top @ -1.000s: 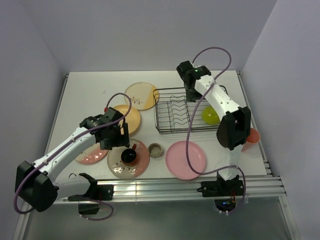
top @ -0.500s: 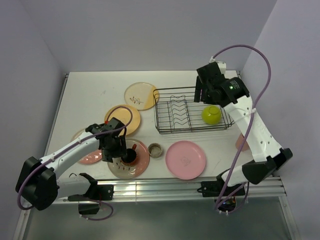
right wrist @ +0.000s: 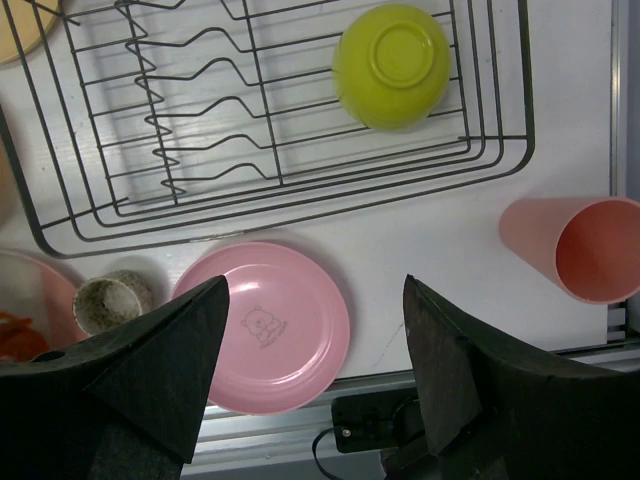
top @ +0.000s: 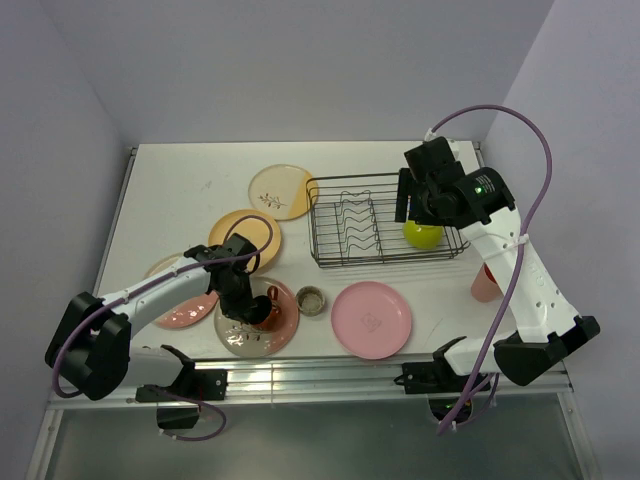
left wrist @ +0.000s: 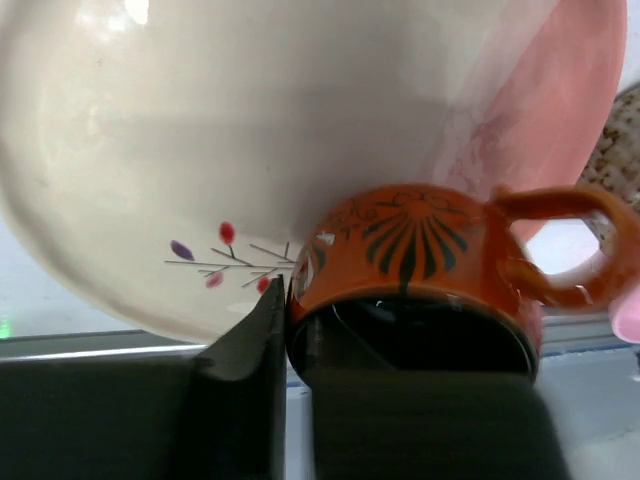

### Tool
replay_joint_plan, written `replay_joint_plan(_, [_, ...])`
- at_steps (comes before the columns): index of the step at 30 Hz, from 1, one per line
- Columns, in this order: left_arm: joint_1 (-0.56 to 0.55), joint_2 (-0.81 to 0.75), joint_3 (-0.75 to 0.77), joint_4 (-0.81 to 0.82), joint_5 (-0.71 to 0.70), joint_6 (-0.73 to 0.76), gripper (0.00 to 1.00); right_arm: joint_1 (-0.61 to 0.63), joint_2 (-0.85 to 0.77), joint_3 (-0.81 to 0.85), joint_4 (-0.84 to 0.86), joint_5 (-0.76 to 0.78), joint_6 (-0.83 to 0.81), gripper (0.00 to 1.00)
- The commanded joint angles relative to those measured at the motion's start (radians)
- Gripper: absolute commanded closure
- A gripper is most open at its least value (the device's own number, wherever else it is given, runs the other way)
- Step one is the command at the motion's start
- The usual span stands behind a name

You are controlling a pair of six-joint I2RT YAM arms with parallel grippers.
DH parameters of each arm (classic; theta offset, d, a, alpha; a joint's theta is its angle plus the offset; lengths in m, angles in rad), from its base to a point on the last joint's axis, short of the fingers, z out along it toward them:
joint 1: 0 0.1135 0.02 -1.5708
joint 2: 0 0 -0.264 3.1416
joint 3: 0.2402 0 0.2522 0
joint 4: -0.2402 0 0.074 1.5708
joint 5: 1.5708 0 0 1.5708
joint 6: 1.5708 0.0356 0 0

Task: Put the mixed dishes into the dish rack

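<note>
The dark red mug (top: 268,300) (left wrist: 420,240) is tipped on its side over the cream-and-pink sprig plate (top: 255,328) (left wrist: 200,150). My left gripper (top: 250,298) (left wrist: 295,320) is shut on its rim, one finger inside and one outside. The dish rack (top: 345,225) (right wrist: 300,220) holds the lime-yellow bowl (top: 422,234) (right wrist: 392,65) at its right end. High above the rack's right side, my right gripper (top: 410,200) (right wrist: 312,290) is open and holds nothing. On the table lie the pink plate (top: 372,318) (right wrist: 270,330), small greenish cup (top: 312,299) (right wrist: 110,303) and salmon-pink tumbler (top: 485,283) (right wrist: 575,248).
A yellow-orange plate (top: 240,235) and a cream-and-yellow plate (top: 282,190) lie left of the rack. Another pink plate (top: 180,312) sits under my left arm. Walls close the table at the left, back and right. A metal rail (top: 330,372) runs along the near edge.
My left gripper came down onto the mug and closed on its rim. My right arm rose higher over the rack.
</note>
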Motion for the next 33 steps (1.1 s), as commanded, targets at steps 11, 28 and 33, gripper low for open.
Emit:
replay_joint_plan(11, [0.038, -0.145, 0.414, -0.119, 0.131, -0.010, 1.00, 0.002, 0.016, 0.093, 0.093, -0.536, -0.033, 0.20])
replay_joint_plan(28, [0.164, -0.174, 0.199, 1.151, 0.783, -0.680, 1.00, 0.002, -0.173, -0.328, 1.138, -1.240, 0.477, 0.16])
replay_joint_plan(33, [0.166, -0.137, 0.165, 1.351, 0.794, -0.829, 1.00, 0.008, -0.162, -0.344, 1.160, -1.240, 0.493, 0.13])
